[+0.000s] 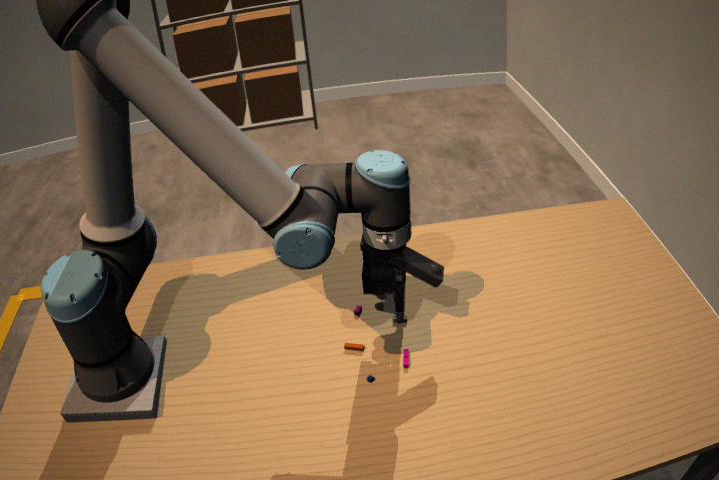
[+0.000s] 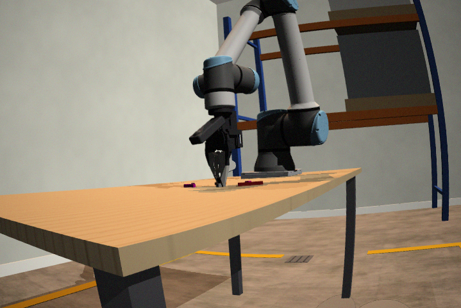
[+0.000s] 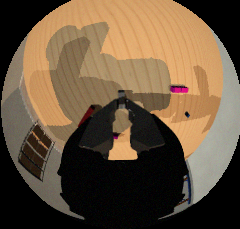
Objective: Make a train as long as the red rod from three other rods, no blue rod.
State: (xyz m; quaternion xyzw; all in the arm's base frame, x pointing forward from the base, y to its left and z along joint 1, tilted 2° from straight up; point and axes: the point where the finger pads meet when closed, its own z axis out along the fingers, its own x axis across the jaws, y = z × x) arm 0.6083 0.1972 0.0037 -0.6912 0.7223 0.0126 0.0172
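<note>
My gripper (image 1: 399,317) (image 2: 220,183) (image 3: 121,99) points down, its fingertips at or just above the table. It is shut on a small dark grey rod (image 1: 403,320), largely hidden by the fingers. Two magenta rods lie end to end: one magenta rod (image 1: 406,353) and, nearer the front, the other magenta rod (image 1: 406,363). The pair lies in front of my gripper. Another magenta rod (image 1: 357,310) (image 3: 115,136) lies left of my gripper in the top view. The red rod (image 2: 251,183) (image 3: 86,115) lies behind it, hidden in the top view.
An orange rod (image 1: 353,346) lies left of the magenta pair in the top view. A dark blue rod (image 1: 370,378) (image 3: 187,114) lies in front of it. The robot's base plate (image 1: 110,412) stands at the left of the table (image 1: 569,339) (image 2: 147,213).
</note>
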